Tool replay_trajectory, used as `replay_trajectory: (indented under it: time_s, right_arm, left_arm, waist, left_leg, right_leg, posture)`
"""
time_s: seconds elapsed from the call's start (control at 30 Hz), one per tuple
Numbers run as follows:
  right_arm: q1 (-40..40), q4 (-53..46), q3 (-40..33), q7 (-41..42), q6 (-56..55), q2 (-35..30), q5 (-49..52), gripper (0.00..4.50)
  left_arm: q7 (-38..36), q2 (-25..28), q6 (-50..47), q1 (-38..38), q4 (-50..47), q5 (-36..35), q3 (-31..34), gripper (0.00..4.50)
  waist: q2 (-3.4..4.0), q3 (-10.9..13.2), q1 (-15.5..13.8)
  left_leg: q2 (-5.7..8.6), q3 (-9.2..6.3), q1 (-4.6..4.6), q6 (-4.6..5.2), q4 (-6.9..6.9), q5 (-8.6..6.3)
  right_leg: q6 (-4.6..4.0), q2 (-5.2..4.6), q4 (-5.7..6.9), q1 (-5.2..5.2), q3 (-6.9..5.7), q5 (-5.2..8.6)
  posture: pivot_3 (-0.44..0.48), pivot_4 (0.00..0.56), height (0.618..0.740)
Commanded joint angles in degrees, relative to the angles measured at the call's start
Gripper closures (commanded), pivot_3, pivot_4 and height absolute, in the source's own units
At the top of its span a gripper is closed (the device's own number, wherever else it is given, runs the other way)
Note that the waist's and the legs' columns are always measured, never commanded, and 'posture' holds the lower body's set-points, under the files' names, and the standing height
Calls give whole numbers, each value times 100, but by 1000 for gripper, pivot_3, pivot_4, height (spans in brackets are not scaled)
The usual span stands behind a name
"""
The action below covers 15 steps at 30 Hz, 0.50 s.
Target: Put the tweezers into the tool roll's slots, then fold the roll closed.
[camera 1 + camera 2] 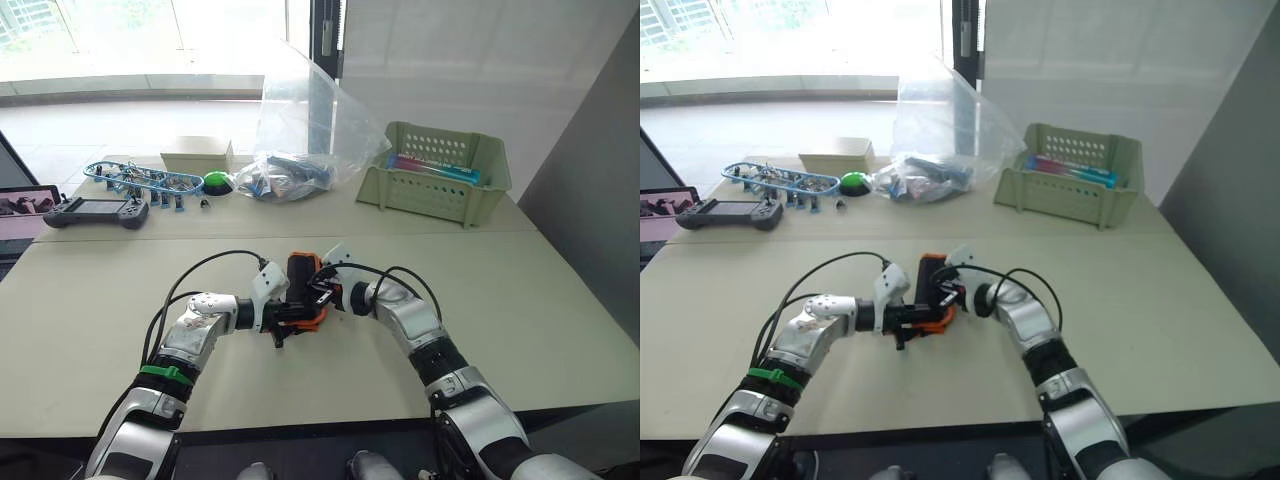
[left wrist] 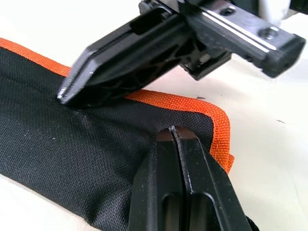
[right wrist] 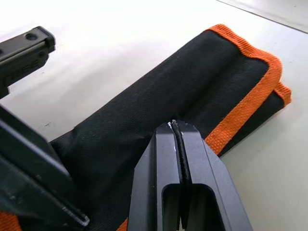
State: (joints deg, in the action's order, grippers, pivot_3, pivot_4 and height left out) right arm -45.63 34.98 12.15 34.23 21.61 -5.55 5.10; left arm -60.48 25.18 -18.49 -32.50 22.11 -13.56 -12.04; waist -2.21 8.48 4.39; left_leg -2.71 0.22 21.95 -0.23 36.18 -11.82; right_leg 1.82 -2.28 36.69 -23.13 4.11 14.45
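Near the front middle of the surface (image 1: 520, 300), in the head views, the roll (image 1: 303, 272) is lying folded between both pincers, which are meeting over it, probably to keep the fold from springing open. Along the left wrist view, the left pincer (image 2: 174, 131) is pressing down on the black fabric with its fingers closed together and holding nothing, the right one just beside it. Along the right wrist view, the right pincer (image 3: 175, 126) is likewise closed, bearing on the roll's folded layers near the orange edging.
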Motion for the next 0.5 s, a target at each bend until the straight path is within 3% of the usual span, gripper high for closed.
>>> replay_trajectory:
  time_s: [0.03,0.27,0.5]
  right_arm:
    - [-254,1194,-218,-369,-399,-21,-210,4500]
    - [-1088,2590,-455,-723,-961,184,-254,4500]
    - [-1553,3217,-653,-822,-1348,301,-330,4500]
  left_arm:
    - [-78,39,-133,274,83,201,-189,4487]
    - [-77,83,-187,353,-63,204,-131,4487]
    - [-68,97,-207,412,-127,225,-100,4487]
  waist:
    - [0,0,-2]
    - [2,-1,-26]
    - [2,-1,-24]
  left_leg:
    - [0,-1,-5,0,-1,0]
    - [0,-4,-5,0,-11,0]
    - [0,-3,1,0,-16,0]
  right_leg:
    - [-3,0,2,1,0,-2]
    - [-11,3,6,-1,-1,-6]
    - [-22,3,3,-2,0,2]
  posture:
    - [0,150,740]
    - [0,150,740]
    - [0,150,740]
